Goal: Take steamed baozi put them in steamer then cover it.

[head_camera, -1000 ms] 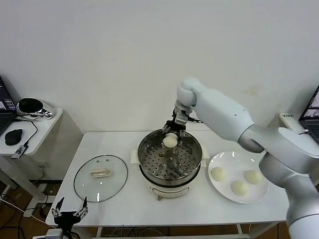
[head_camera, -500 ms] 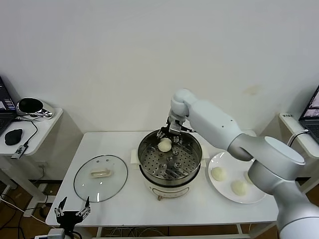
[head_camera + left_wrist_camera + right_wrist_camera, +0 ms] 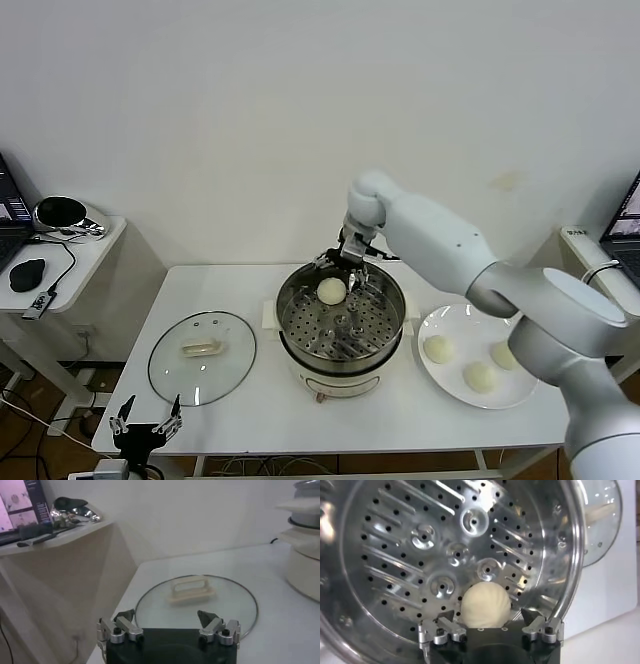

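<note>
The steamer (image 3: 288,318) stands mid-table, steel pot on a white base. One steamed baozi (image 3: 331,291) lies on its perforated tray (image 3: 415,550) near the far rim. My right gripper (image 3: 349,266) hovers just above it, open. In the right wrist view the baozi (image 3: 485,605) sits between the spread fingers (image 3: 528,618), with a gap on each side. Three more baozi (image 3: 479,376) lie on the white plate (image 3: 452,320) to the right. The cover (image 3: 202,357), glass with a cream handle, lies flat left of the steamer. My left gripper (image 3: 143,425) is parked open at the table's front left, facing the cover (image 3: 235,605).
A side table (image 3: 70,250) with a mouse, cables and a shiny object stands far left. A laptop edge (image 3: 625,225) shows at far right. The steamer's base (image 3: 305,570) appears at the edge of the left wrist view. A wall runs behind the table.
My right gripper has opened and let go of the baozi, which now rests on the tray at the steamer's far side. The left arm has stayed put.
</note>
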Controlling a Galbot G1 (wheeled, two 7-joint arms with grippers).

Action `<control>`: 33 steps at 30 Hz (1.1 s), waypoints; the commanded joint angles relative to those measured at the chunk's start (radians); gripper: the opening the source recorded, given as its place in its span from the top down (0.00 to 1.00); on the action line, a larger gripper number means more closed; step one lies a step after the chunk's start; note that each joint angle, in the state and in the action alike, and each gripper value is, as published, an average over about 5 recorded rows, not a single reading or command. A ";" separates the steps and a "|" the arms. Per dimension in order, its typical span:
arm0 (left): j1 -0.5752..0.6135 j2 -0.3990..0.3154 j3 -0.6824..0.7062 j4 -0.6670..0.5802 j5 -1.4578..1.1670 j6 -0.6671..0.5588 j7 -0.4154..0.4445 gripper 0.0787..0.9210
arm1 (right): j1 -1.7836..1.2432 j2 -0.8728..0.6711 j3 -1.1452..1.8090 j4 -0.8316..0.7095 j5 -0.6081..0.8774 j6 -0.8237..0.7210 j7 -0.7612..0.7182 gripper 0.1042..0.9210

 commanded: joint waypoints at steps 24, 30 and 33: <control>-0.014 0.017 0.018 -0.010 -0.044 0.066 0.019 0.12 | 0.141 -0.722 -0.141 0.384 0.426 -1.020 0.014 0.12; -0.004 0.007 0.017 -0.020 -0.045 0.076 0.021 0.12 | -0.100 -0.761 0.014 0.471 0.341 -1.050 0.033 0.12; 0.008 0.005 0.016 -0.025 -0.043 0.075 0.022 0.12 | -0.209 -0.751 0.084 0.488 0.277 -1.033 0.033 0.12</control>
